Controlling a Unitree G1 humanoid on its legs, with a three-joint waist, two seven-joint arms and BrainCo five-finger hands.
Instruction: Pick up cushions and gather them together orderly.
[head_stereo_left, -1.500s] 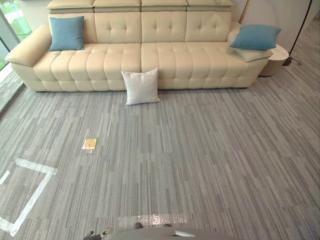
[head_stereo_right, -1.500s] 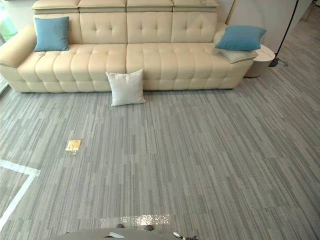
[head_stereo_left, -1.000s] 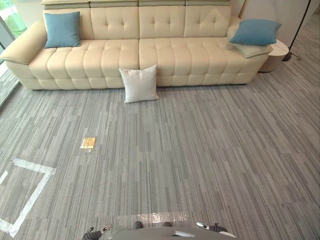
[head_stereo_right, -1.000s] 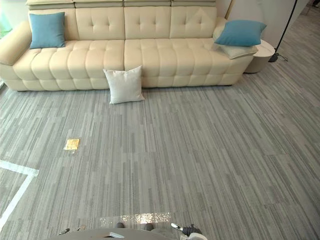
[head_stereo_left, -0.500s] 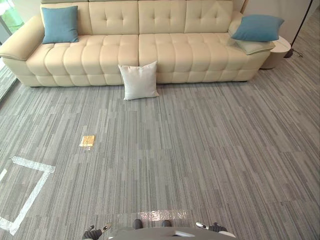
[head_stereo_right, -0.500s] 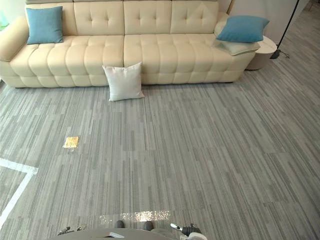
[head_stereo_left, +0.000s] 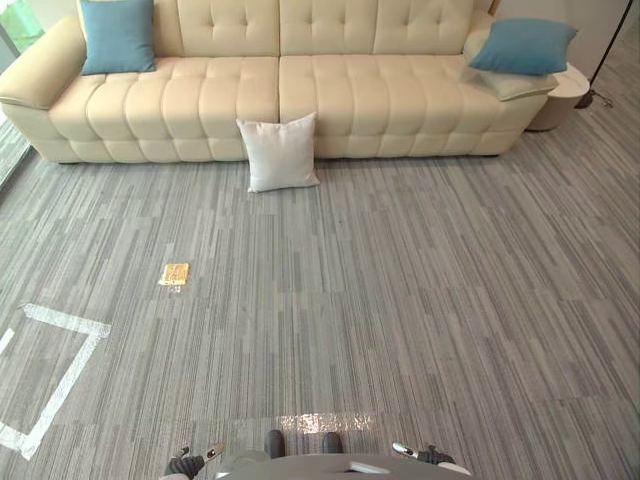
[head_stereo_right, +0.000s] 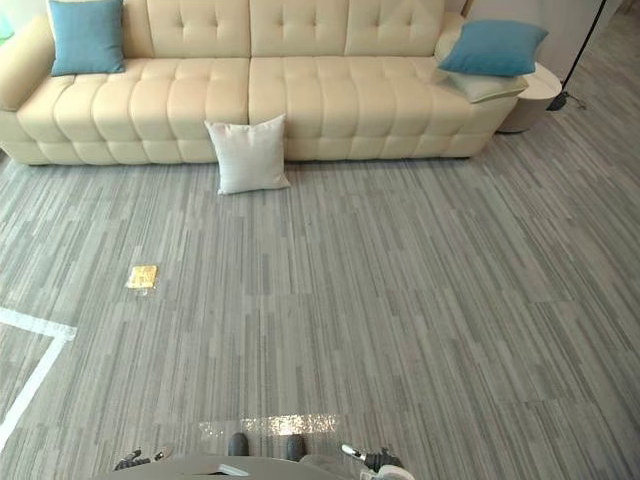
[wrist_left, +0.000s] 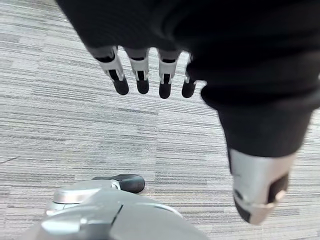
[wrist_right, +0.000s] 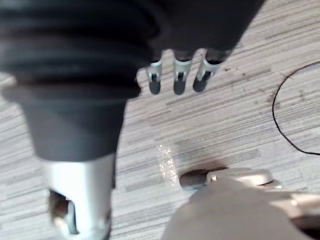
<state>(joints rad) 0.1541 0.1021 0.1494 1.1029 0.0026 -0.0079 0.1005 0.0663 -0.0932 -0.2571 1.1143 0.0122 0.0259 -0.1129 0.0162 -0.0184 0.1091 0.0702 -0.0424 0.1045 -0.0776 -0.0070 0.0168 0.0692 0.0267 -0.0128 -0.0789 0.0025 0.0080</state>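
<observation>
A white cushion (head_stereo_left: 281, 152) leans upright on the carpet against the front of the cream sofa (head_stereo_left: 330, 95). One blue cushion (head_stereo_left: 117, 36) stands at the sofa's left end. Another blue cushion (head_stereo_left: 527, 46) lies on a cream cushion (head_stereo_left: 508, 86) at the right end. My left hand (wrist_left: 145, 75) hangs over bare carpet, fingers straight, holding nothing. My right hand (wrist_right: 176, 75) likewise hangs relaxed above the floor with nothing in it. Both hands peek in at the bottom edge of the eye views, left hand (head_stereo_left: 188, 463) and right hand (head_stereo_left: 425, 456), far from the cushions.
A small golden tag (head_stereo_left: 174, 273) lies on the grey carpet at the left. White tape lines (head_stereo_left: 62, 352) mark a corner at the lower left. A round side table (head_stereo_left: 562, 95) and a lamp stand (head_stereo_left: 602, 60) stand right of the sofa.
The camera has moved forward and tipped down: the sofa and cushions sit higher and nearer in view. The cushions themselves have not moved.
</observation>
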